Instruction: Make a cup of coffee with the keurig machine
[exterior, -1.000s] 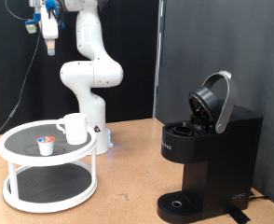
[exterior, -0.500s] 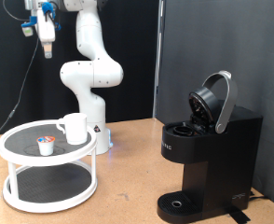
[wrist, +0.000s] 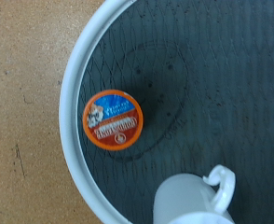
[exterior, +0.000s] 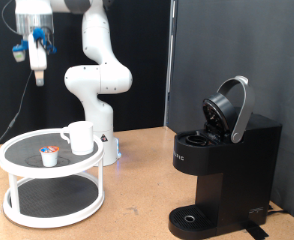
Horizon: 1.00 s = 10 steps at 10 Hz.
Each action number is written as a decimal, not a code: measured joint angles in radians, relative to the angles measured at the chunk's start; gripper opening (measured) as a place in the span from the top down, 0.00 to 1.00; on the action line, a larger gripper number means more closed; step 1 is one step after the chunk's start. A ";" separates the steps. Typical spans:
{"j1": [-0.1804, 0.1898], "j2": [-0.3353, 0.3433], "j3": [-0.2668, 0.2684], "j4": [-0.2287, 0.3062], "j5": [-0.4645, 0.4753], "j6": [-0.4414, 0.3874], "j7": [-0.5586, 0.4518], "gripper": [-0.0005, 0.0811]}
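The white cup (exterior: 80, 137) stands on the top tier of a white round tray table (exterior: 17, 165), with a small pod (exterior: 49, 153) with an orange top beside it. The black keurig machine (exterior: 222, 170) stands at the exterior view's right with its domed lid (exterior: 230, 108) raised. My gripper (exterior: 37, 68) hangs high above the tray table, well clear of the cup and pod. The wrist view looks straight down on the pod (wrist: 112, 118), part of the cup (wrist: 195, 201) and the tray's white rim (wrist: 72, 112). No fingers show there.
The arm's white base (exterior: 99, 90) stands behind the tray table. A black curtain backs the scene. The wooden tabletop (exterior: 137, 190) lies between the tray table and the machine. The machine's round drip tray (exterior: 192, 217) sits at its foot.
My gripper has moved down and towards the exterior view's left, now hanging above the tray table. The cup, pod and machine have not moved.
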 joint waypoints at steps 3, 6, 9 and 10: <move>-0.003 0.071 -0.005 -0.048 -0.006 0.126 0.023 0.09; -0.003 0.120 -0.006 -0.086 -0.015 0.233 0.028 0.09; -0.004 0.157 -0.005 -0.139 -0.038 0.348 0.059 0.09; -0.004 0.169 -0.005 -0.155 -0.040 0.377 0.070 0.09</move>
